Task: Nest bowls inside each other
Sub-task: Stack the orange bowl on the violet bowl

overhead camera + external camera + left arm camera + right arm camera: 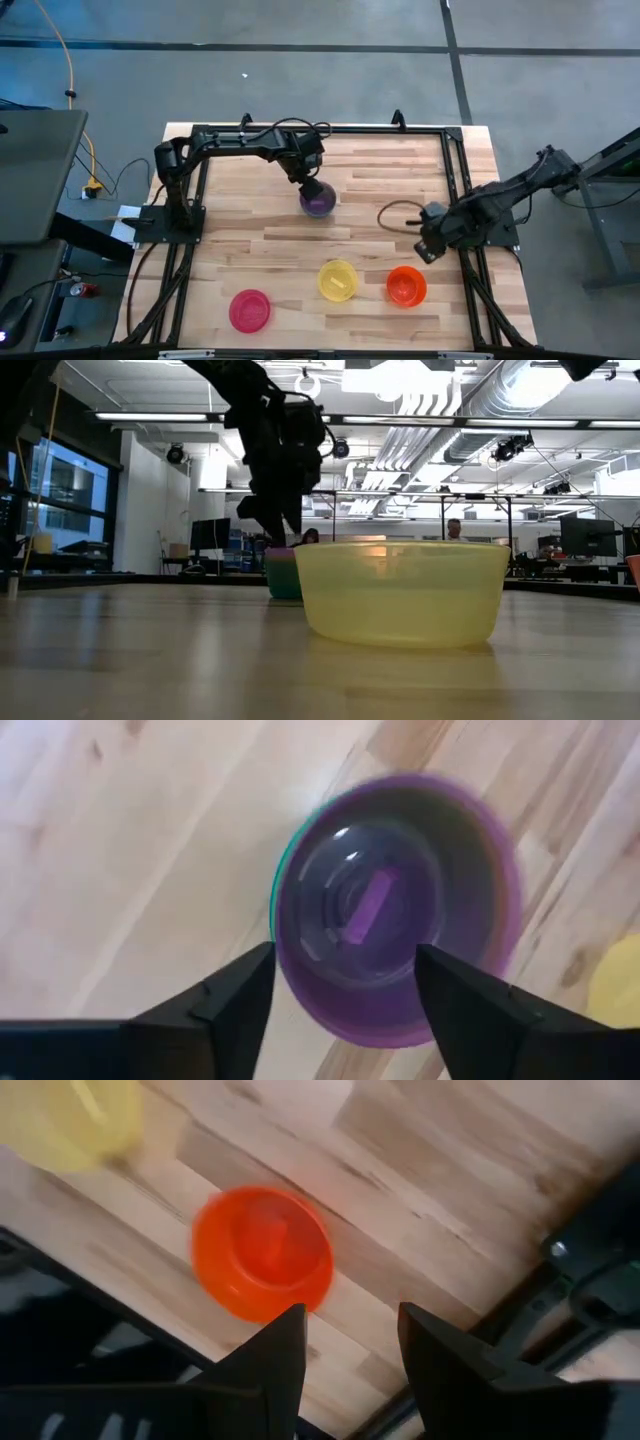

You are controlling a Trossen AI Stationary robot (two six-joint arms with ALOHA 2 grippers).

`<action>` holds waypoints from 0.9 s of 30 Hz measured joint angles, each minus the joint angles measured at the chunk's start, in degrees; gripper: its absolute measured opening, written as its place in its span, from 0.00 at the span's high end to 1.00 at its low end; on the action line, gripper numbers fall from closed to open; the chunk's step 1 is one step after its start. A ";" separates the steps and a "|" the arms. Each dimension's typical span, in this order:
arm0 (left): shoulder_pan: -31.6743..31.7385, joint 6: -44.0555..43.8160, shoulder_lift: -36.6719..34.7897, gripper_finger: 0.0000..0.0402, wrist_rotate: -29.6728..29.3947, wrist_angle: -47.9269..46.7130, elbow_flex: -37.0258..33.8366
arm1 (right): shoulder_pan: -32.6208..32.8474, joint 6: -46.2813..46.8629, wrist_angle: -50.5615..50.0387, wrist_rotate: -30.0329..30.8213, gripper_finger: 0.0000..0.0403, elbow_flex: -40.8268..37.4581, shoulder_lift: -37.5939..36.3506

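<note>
A purple bowl (318, 200) sits nested in a green bowl, whose teal edge (276, 890) shows beside it, at the table's middle. In the low view this stack (283, 572) stands behind the yellow bowl (400, 592). My left gripper (345, 990) is open right above the stack, one finger over the purple bowl's inside (370, 910) and one at its outer rim. Along the near edge sit the pink-red bowl (249, 309), the yellow bowl (337, 280) and the orange bowl (406, 285). My right gripper (355, 1340) is open above the table beside the orange bowl (262, 1252). No blue bowl shows. My left gripper comes at the purple bowl from above with its fingers (235, 1005) spread across the far-left rim (300, 1010). Whether a finger touches the rim, I cannot tell. The bowl sits upright in the green one on the table.
Black frame rails (455, 180) run along the table's left, right and far sides. A cable loop (395, 212) hangs above the wood from the right arm. Bare wood lies between the stack and the near row of bowls.
</note>
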 joint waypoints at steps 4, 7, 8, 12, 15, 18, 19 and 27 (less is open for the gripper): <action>0.24 0.58 -2.78 0.38 1.51 0.16 0.00 | 2.15 -0.01 3.16 0.29 0.63 0.00 4.37; 0.59 1.77 -5.75 0.38 3.23 0.09 0.00 | 3.62 -0.09 4.69 0.32 0.63 0.00 7.75; 0.59 2.20 -6.89 0.39 3.50 0.09 0.00 | 4.21 -0.07 4.66 0.33 0.63 0.00 8.88; 0.61 3.08 -11.50 0.40 4.40 0.34 0.00 | 6.60 0.37 4.70 0.37 0.63 0.00 12.69; 0.66 3.48 -15.44 0.40 4.67 0.98 0.02 | 8.56 1.16 5.74 1.04 0.63 0.00 15.08; 0.83 3.02 -18.86 0.40 4.72 2.24 0.02 | 10.04 2.61 7.99 2.19 0.63 -0.82 16.33; 0.85 2.80 -19.98 0.40 4.68 2.63 0.02 | 10.49 3.56 10.19 2.33 0.63 -2.16 16.25; 0.85 0.18 -25.40 0.40 5.59 7.02 0.05 | 14.69 16.22 22.62 4.67 0.63 -14.13 11.81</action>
